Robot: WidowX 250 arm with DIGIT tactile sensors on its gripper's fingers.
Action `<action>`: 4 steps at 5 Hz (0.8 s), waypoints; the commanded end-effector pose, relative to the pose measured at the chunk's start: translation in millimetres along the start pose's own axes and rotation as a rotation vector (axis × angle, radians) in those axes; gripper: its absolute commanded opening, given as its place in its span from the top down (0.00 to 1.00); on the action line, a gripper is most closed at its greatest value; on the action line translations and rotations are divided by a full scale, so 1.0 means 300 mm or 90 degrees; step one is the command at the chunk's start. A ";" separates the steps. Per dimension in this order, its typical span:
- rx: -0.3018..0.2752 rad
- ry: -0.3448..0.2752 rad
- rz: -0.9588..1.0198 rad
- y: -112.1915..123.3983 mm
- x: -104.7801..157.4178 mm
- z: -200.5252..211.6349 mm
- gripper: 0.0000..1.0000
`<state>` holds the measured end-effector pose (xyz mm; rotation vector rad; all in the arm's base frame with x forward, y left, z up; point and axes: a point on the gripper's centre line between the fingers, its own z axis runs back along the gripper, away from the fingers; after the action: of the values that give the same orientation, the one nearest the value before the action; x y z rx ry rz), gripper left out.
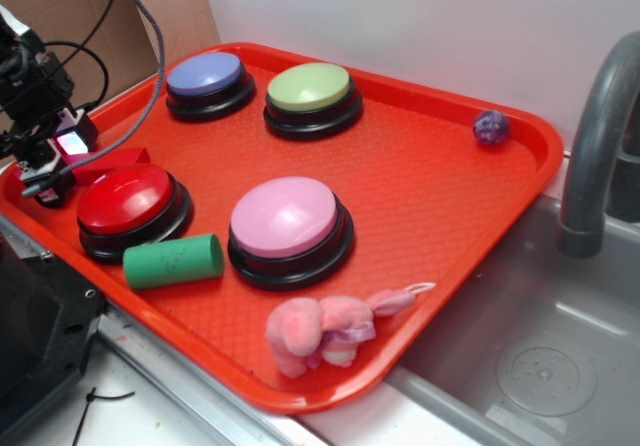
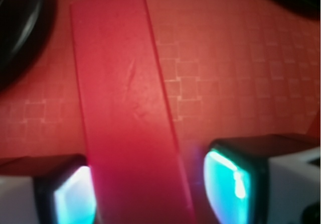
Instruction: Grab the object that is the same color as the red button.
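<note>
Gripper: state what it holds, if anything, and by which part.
The gripper has its fingers on either side of one end of the red block. There is a gap on the right side, so a firm hold cannot be confirmed.

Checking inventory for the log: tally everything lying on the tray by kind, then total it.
Buttons: 4 (red, pink, green, blue)
Red block: 1
Green cylinder: 1
Purple ball: 1
Pink plush toy: 1
Total: 8
</note>
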<state>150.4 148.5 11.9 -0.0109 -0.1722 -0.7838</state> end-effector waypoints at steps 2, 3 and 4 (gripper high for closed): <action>-0.018 0.070 0.097 -0.021 0.089 0.102 1.00; 0.012 0.087 0.214 -0.038 0.158 0.245 1.00; -0.022 0.056 0.328 -0.057 0.261 0.359 1.00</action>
<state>161.5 81.8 119.8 -0.0871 -0.0295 -0.2535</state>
